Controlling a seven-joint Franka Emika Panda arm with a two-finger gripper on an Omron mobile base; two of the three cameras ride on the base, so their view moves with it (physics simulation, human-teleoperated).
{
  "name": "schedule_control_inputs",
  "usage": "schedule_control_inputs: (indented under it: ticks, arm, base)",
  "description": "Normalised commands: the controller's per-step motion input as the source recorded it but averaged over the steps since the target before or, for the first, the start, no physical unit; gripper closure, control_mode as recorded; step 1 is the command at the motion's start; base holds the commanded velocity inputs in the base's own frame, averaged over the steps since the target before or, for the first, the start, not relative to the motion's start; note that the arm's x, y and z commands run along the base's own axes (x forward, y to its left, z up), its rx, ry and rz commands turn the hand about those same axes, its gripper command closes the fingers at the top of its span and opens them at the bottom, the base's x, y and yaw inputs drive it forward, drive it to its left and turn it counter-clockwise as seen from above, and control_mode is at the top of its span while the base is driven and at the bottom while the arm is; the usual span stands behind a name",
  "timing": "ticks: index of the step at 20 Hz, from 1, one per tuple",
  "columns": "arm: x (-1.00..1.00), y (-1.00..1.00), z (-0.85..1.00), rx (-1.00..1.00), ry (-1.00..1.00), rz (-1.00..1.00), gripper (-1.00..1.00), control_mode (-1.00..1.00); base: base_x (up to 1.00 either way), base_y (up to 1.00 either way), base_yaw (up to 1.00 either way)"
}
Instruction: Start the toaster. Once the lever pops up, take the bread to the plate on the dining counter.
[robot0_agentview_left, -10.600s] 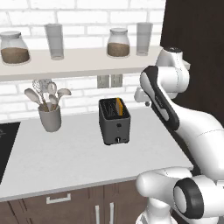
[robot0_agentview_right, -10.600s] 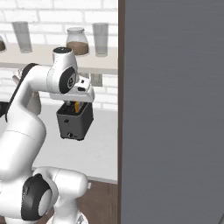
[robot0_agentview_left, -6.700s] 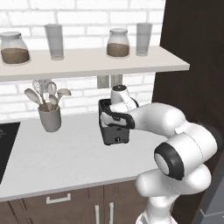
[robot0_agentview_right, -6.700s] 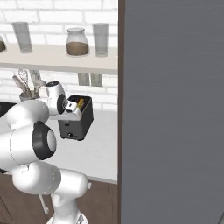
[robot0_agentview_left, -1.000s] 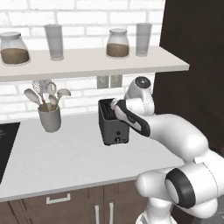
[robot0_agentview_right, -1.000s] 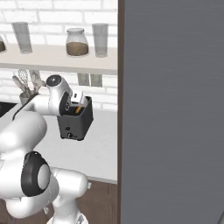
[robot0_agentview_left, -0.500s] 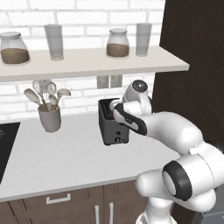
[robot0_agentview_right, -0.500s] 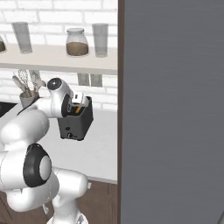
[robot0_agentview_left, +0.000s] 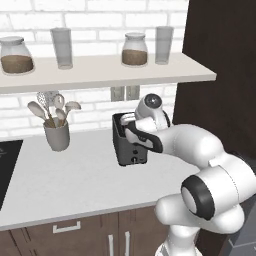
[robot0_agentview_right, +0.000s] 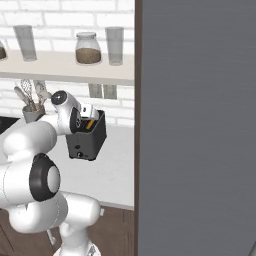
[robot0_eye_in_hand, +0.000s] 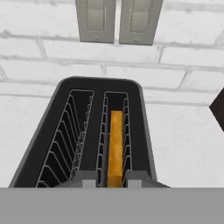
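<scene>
The dark toaster (robot0_agentview_left: 131, 147) stands on the pale worktop (robot0_agentview_left: 75, 180) by the brick wall. My gripper (robot0_agentview_left: 129, 126) hangs just above its top, at the front end of the slots. In the hand view the bread (robot0_eye_in_hand: 115, 146), an orange-tan slice, stands down in the right slot of the toaster (robot0_eye_in_hand: 65, 127). My gripper (robot0_eye_in_hand: 113, 183) is open, one fingertip on each side of the slice's near end and neither touching it. From the right the bread (robot0_agentview_right: 90, 125) shows down inside the toaster (robot0_agentview_right: 87, 142) under my gripper (robot0_agentview_right: 93, 119). The plate and the dining counter are out of view.
A grey utensil cup (robot0_agentview_left: 56, 136) stands left of the toaster. Just overhead is a shelf (robot0_agentview_left: 100, 72) with jars and glasses. Wall sockets (robot0_eye_in_hand: 118, 19) sit behind the toaster. A dark tall cabinet (robot0_agentview_left: 220, 75) bounds the right side, and a black hob edge (robot0_agentview_left: 5, 165) the left.
The hand has shifted only slightly over the toaster's top. Toaster and bread stay where they were.
</scene>
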Motion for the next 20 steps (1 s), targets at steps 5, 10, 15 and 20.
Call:
schedule_control_inputs:
  ticks: [5,10,15,20]
  arm:
    - [0.02,0.0,0.0,0.0,0.0,0.0,-1.0,-1.0]
    - [0.0,-0.01,0.0,0.0,0.0,0.0,-1.0,-1.0]
    - [0.0,-0.06,0.0,0.01,-0.02,0.0,-1.0,-1.0]
    - [0.0,-0.02,0.0,0.0,0.0,0.0,-1.0,-1.0]
  base:
    - [0.0,0.0,0.0]
    - [0.0,0.0,0.0]
    - [0.0,0.0,0.0]
    - [0.0,0.0,0.0]
